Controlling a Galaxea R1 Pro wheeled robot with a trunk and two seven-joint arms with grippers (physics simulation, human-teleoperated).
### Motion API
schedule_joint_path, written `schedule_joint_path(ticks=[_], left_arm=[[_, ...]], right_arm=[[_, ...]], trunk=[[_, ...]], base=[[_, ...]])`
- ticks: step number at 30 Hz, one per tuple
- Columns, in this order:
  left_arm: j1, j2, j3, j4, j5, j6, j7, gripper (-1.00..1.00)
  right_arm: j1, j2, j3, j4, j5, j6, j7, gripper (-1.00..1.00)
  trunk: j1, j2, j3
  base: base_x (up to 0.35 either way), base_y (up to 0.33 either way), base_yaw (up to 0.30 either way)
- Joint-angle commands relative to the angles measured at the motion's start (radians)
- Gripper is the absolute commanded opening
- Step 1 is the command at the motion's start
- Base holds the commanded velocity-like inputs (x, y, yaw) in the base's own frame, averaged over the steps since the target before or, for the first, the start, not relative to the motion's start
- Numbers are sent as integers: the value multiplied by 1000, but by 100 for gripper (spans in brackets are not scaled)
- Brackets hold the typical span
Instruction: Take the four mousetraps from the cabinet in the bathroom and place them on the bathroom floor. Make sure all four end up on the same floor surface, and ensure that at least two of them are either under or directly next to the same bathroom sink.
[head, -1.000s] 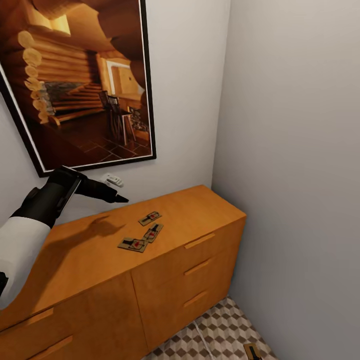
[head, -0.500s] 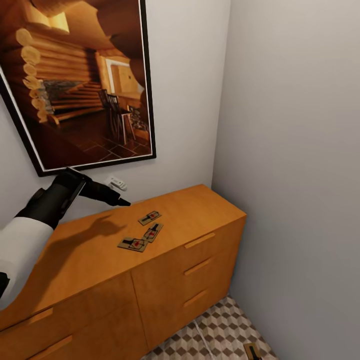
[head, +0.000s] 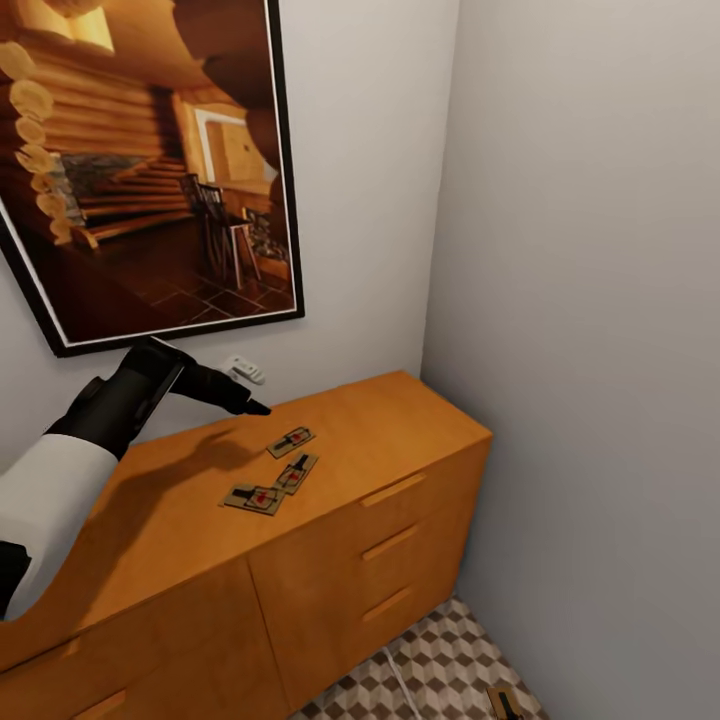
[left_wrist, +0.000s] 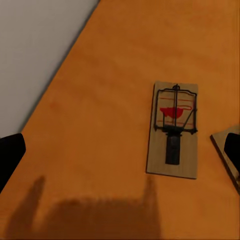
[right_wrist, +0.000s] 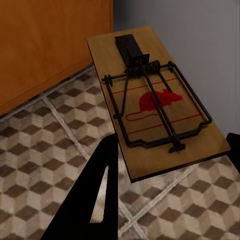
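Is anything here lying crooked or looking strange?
Yes: three mousetraps lie scattered at different angles on the cabinet, two overlapping. A fourth sits between the right gripper's fingers, above the tiled floor.

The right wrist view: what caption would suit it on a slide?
A mousetrap held between the right gripper's fingers above the cube-patterned floor, beside the wooden cabinet.

A second mousetrap (left_wrist: 227, 150) is cut off at the left wrist view's edge; the framed picture (head: 130, 170) runs past the head view's top and left.
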Motion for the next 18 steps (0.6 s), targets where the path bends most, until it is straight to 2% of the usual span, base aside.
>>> schedule_joint_path(ticks=[1, 7, 18], left_arm=[[-1, -1, -6, -1, -11, 2, -9, 100], [-1, -8, -58, -1, -11, 2, -9, 100], [-1, -10, -88, 20, -10, 2, -9, 100]], right_arm=[[-1, 0, 9, 1, -8, -2, -4, -100], [-1, 0, 9, 1, -8, -3, -4, -100], [-1, 0, 9, 1, -8, -3, -4, -100]], trunk=[[0, -1, -1], [0, -1, -1], [0, -1, -1]], base=[[112, -36, 0], [64, -12, 0], [4, -1, 0]])
